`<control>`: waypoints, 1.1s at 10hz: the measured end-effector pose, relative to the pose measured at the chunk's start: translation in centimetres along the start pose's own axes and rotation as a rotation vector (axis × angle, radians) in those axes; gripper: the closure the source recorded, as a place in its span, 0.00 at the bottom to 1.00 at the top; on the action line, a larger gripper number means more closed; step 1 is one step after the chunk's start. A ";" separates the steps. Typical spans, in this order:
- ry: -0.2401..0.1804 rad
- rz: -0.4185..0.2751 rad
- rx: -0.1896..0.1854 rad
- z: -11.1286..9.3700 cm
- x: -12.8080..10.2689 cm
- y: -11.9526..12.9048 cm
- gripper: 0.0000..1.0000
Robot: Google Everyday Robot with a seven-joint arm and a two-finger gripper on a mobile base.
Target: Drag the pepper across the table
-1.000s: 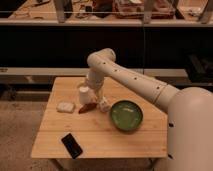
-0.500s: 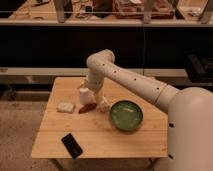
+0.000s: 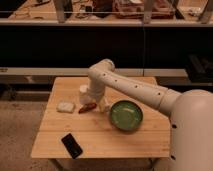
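The pepper is a slim dark-red chilli lying on the left half of the pale wooden table. My gripper hangs from the white arm, which reaches in from the right. It is still coming down, with its fingers spread open to either side. I cannot tell whether the fingers touch the pepper. The whole pepper is in view.
A white rectangular block lies just left of the pepper. A green bowl stands to the gripper's right. A black phone lies near the table's front left corner. Dark shelving runs behind the table.
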 end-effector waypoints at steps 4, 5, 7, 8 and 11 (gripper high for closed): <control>-0.028 -0.008 -0.037 4.2 -0.4 0.5 0.20; -0.032 -0.012 -0.047 5.1 -0.4 0.6 0.20; -0.032 -0.013 -0.061 6.6 0.3 0.5 0.20; -0.031 -0.013 -0.064 7.2 0.6 0.3 0.20; -0.026 -0.016 -0.074 8.3 1.5 -0.4 0.20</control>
